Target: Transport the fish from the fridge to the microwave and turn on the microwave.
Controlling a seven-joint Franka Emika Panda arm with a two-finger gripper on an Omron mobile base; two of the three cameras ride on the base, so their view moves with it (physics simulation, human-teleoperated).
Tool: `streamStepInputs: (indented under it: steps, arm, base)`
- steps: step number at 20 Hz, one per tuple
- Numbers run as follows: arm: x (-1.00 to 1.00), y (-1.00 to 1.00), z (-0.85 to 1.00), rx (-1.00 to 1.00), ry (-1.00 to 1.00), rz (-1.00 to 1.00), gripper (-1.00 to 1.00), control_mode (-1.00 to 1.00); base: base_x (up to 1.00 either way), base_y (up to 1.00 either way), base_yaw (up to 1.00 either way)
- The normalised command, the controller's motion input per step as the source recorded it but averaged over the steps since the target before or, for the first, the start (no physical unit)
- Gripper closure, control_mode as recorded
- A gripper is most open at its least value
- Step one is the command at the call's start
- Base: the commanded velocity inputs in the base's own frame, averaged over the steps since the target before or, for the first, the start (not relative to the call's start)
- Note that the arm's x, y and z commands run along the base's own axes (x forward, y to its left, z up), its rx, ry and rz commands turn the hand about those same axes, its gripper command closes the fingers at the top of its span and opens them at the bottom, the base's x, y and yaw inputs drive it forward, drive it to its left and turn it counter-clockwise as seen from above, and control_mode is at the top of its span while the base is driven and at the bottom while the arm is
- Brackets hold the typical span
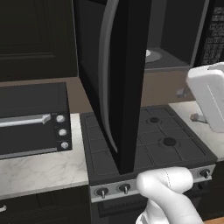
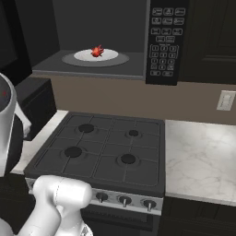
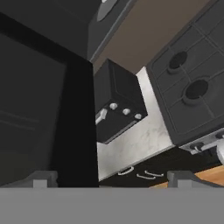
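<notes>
In the left base view, the open microwave door (image 1: 114,83) fills the centre, stiff and best pushed on its broad face. In the right base view, the fish (image 2: 97,51), judged light and slippery, is seen on the plate (image 2: 110,56) at upper left, inside the microwave (image 2: 167,41). In the hand view, the gripper (image 3: 112,179) tips are set wide apart at the bottom, holding nothing.

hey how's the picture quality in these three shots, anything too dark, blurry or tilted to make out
Left base view: the open microwave door is near-black and blocks the middle; edges look soft. Right base view: evenly lit, the fish on its plate is clear but small; keypad labels are unreadable. Hand view: rolled sideways, so the stove and toaster oven slant; the left is dark; gripper tips are wide apart.
</notes>
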Motion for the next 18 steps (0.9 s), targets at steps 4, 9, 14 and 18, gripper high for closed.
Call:
streamStepInputs:
  steps: [4,9,14,18]
  arm:
    - [-0.27,0.22,-0.04,0.14,0.0,0.0,-1.0,-1.0]
    - [-0.3,0.22,0.0,0.12,0.0,0.0,-1.0,-1.0]
    - [-0.42,0.22,-0.01,0.04,0.0,0.0,-1.0,-1.0]
    - [-0.35,0.18,0.0,0.05,0.04,0.0,-1.0,-1.0]
  base:
    - [0.0,0.0,0.0]
    - [0.0,0.0,0.0]
    - [0.0,0.0,0.0]
    - [0.0,0.0,0.0]
